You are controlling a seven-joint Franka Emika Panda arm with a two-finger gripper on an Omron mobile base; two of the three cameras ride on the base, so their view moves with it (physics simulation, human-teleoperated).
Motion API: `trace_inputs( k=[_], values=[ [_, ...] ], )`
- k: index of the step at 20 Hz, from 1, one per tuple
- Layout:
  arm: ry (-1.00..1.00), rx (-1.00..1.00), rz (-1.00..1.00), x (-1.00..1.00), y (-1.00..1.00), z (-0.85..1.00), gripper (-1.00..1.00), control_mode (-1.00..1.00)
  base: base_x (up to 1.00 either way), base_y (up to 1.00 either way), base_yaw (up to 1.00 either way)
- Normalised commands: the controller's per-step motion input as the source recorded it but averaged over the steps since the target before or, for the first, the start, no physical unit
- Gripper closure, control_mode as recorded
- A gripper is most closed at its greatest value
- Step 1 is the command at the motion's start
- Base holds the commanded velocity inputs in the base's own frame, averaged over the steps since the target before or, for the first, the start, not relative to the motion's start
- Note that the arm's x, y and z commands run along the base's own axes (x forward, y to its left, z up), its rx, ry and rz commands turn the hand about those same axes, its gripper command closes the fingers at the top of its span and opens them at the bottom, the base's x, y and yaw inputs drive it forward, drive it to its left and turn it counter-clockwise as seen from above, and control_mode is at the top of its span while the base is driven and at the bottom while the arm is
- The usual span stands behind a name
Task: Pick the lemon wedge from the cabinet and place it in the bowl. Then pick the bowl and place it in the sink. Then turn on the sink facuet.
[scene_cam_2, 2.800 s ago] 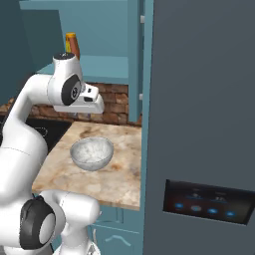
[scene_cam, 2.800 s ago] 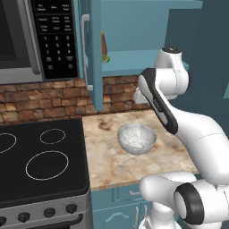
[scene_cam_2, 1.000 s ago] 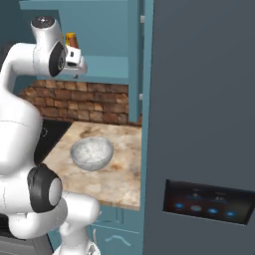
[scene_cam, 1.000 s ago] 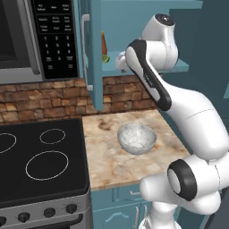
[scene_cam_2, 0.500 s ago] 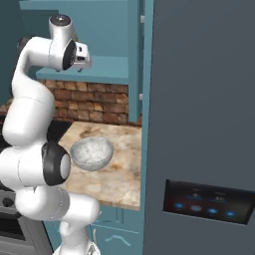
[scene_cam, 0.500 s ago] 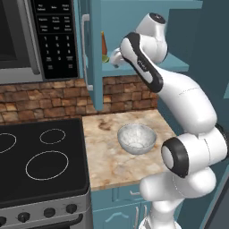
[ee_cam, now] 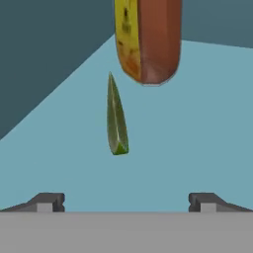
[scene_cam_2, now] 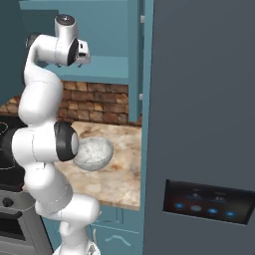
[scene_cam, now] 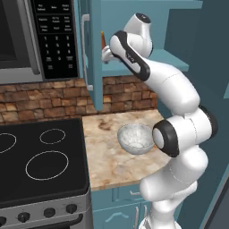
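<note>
The lemon wedge, thin and yellow-green, stands on edge on the pale teal shelf of the cabinet. It lies ahead of my open gripper, slightly left of centre and well clear of both fingertips. From the left base view my gripper reaches onto the cabinet shelf just past the open door's bar handle. The speckled bowl sits empty on the counter below, also the bowl beside my arm. The sink and the sink facuet are out of view.
A slim orange-brown upright object stands just behind the wedge, also orange object. A microwave hangs left of the cabinet over a black stove. A tall grey fridge walls off the right.
The arm has swung up and left, bringing the hand from below the cabinet onto its shelf by the orange object. The jaws have stayed open. The bowl has not moved.
</note>
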Motion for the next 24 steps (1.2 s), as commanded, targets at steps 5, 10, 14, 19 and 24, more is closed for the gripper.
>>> trace_inputs(
  k=[5,10,14,19,24],
  values=[
    [0.00,0.00,0.00,0.59,0.25,0.00,-1.00,-1.00,0.00,0.00,0.00],
    [0.00,0.00,0.00,0.53,0.17,-0.01,-1.00,-1.00,0.00,0.00,0.00],
    [0.00,0.00,0.00,0.39,0.06,-0.06,-1.00,-1.00,0.00,0.00,0.00],
    [0.00,0.01,0.00,-0.01,0.03,-0.01,1.00,-1.00,0.00,0.00,0.00],
    [0.00,0.01,0.00,-0.16,0.00,0.00,1.00,-1.00,0.00,0.00,0.00]
  ],
)
